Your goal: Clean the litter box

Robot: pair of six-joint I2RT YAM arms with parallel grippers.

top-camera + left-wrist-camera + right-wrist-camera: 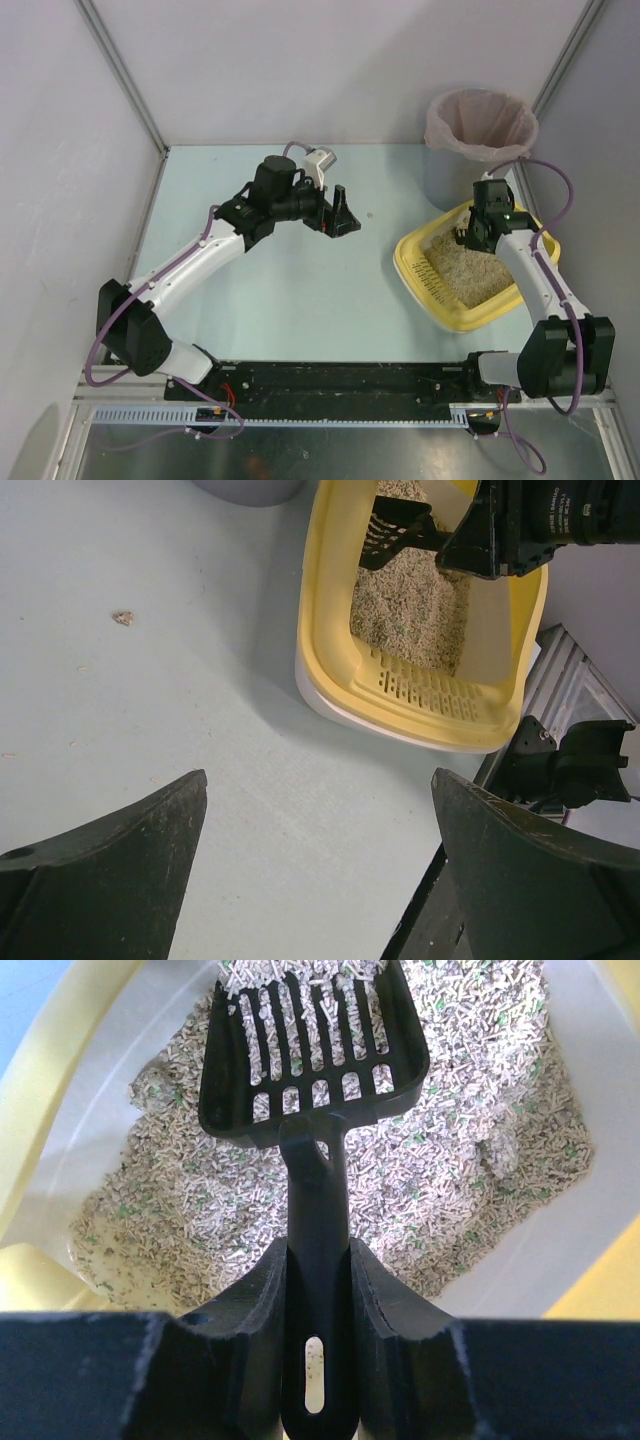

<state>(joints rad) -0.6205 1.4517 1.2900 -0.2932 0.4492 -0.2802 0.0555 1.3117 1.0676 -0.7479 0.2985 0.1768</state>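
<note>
The yellow litter box (412, 264) lies at the right of the table, filled with beige pellet litter (430, 1160). My right gripper (318, 1252) is shut on the handle of a black slotted scoop (312, 1060). The scoop's blade rests tilted on the litter at the far side of the box, with some pellets on its front edge. Greyish clumps (152, 1090) lie in the litter to the left and right of the scoop. My left gripper (320, 780) hangs open and empty over the bare table at centre left (340, 215), with the litter box (330, 630) ahead of it.
A grey round bin with a pink bag liner (480, 125) stands just behind the litter box at the back right. A small crumb (123, 618) lies on the pale table surface. White walls enclose the table on three sides.
</note>
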